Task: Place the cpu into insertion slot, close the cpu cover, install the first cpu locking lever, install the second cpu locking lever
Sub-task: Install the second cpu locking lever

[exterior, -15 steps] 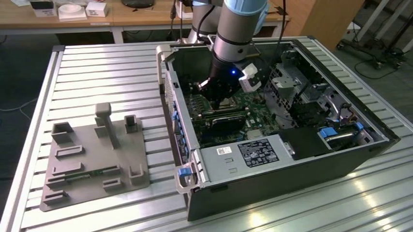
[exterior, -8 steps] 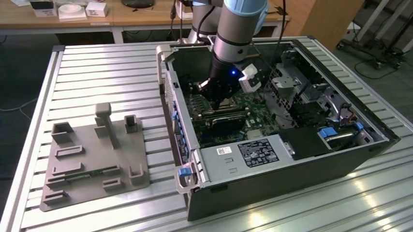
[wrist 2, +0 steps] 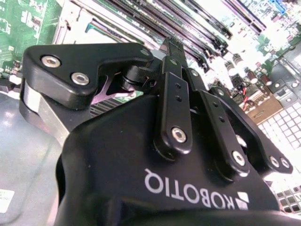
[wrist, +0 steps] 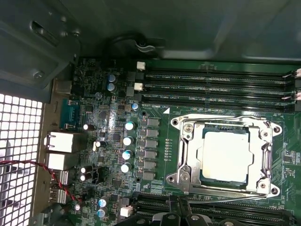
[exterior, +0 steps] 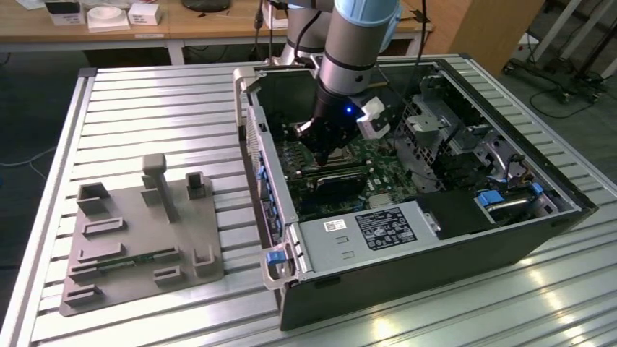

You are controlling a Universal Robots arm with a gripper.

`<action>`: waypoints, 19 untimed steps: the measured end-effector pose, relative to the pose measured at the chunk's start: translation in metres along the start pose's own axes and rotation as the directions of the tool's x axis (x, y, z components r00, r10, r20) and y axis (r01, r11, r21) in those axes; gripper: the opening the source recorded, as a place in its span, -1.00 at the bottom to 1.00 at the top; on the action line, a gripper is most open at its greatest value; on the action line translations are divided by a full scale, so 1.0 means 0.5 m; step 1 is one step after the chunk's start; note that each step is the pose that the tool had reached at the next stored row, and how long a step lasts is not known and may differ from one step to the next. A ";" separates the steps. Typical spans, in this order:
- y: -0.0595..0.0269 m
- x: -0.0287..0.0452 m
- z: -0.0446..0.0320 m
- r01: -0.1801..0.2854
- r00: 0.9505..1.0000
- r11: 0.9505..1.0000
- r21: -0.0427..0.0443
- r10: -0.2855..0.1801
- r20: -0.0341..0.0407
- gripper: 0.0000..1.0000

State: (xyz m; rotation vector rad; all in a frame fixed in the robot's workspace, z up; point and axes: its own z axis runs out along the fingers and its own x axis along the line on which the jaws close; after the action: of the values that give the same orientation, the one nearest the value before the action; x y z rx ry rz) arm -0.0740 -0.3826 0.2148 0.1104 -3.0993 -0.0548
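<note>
The silvery-grey cpu [wrist: 225, 155] sits square under the closed cpu cover [wrist: 188, 155] (the gripper [exterior: 333, 155] is shut and grips nothing).

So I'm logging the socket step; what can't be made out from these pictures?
- Gripper fingertips: exterior view, lost against the dark case; second wrist view, hidden by the gripper's own body.
- Locking levers: first wrist view, too thin to tell latched around the cpu cover.
- cpu: exterior view, behind the gripper.

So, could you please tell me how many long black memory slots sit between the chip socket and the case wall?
4 memory slots, in parallel rows between the socket and the case wall. More slots lie past the socket's other side, partly hidden.
</note>
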 end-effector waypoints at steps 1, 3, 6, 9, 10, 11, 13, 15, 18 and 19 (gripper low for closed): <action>0.000 0.000 0.000 0.000 1.000 1.000 0.000 0.000 0.000 -0.79; 0.000 0.000 0.000 0.000 1.000 1.000 0.000 0.000 0.000 -0.79; 0.000 0.000 0.001 0.000 1.000 1.000 0.000 0.000 -0.001 -0.79; 0.000 0.000 0.001 0.000 1.000 1.000 0.000 0.000 -0.003 -0.79; 0.000 0.000 0.001 0.000 1.000 1.000 -0.001 0.000 -0.004 -0.79; 0.000 0.000 0.001 0.000 1.000 1.000 -0.001 0.000 -0.005 -0.79; 0.000 0.000 0.002 0.000 1.000 1.000 -0.001 0.000 -0.006 -0.79; 0.000 0.000 0.002 0.000 1.000 1.000 -0.001 0.000 -0.007 -0.79; 0.000 0.000 0.002 0.000 1.000 1.000 -0.001 0.000 -0.007 -0.79; 0.000 0.000 0.002 0.000 1.000 1.000 -0.001 0.000 -0.007 -0.79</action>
State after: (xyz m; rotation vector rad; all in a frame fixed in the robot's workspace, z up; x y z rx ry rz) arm -0.0740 -0.3826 0.2138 0.1100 -3.0926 -0.0554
